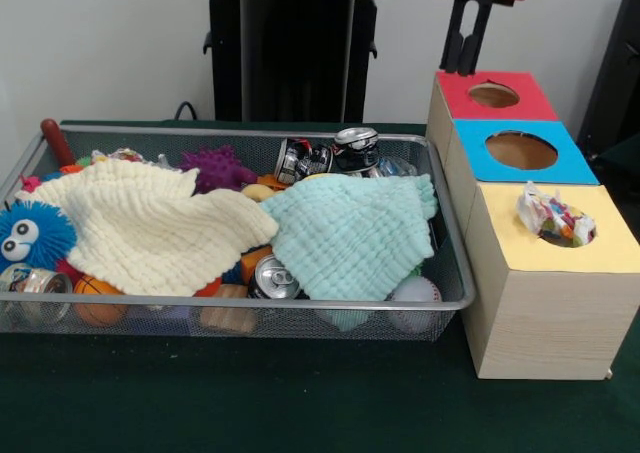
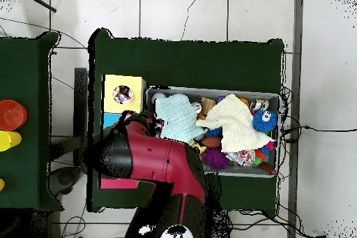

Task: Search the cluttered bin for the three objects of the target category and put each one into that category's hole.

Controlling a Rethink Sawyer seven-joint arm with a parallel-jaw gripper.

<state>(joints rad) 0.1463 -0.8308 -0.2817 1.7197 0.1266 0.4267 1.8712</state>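
Note:
A wire mesh bin point(image 1: 250, 304) holds a jumble of things partly covered by a cream cloth point(image 1: 150, 228) and a mint cloth point(image 1: 350, 238). Crushed cans point(image 1: 355, 148) lie at its back, and another can point(image 1: 272, 278) peeks out at the front. Right of the bin stands a wooden box with a red-topped hole point(image 1: 494, 95), a blue-topped hole point(image 1: 521, 150) and a yellow top point(image 1: 610, 243). A crumpled plastic wrapper point(image 1: 550, 215) sits in the yellow hole. My gripper point(image 1: 462, 43) hangs above the red end, holding nothing I can see. In the overhead view the arm point(image 2: 157, 158) hides the red and blue tops.
In the bin are also a purple spiky toy point(image 1: 215, 166), a blue fuzzy toy with eyes point(image 1: 30, 235), a small basketball point(image 1: 95, 295), a baseball point(image 1: 415, 298) and wooden blocks point(image 1: 228, 318). A side table with red and yellow cups point(image 2: 12, 115) stands apart.

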